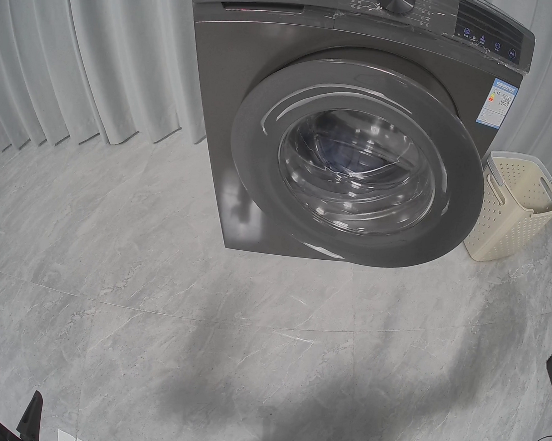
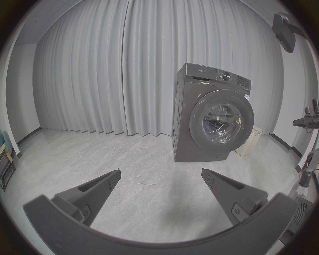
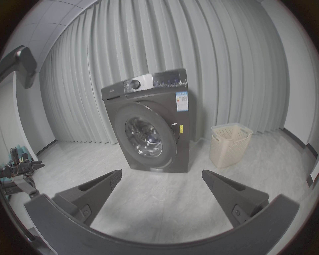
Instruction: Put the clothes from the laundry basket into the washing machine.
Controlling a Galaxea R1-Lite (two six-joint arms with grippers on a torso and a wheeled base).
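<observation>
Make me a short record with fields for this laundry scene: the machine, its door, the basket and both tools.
washing machine: dark grey front-loader on the grey floor, before a curtain
door: round, looks slightly ajar, not certain
glass: something dark blue shows behind it
laundry basket: cream, perforated, upright on the floor, to the robot's right of the machine; no clothes visible in it
left tool: open, empty, well short of the machine
right tool: open, empty, also well short
</observation>
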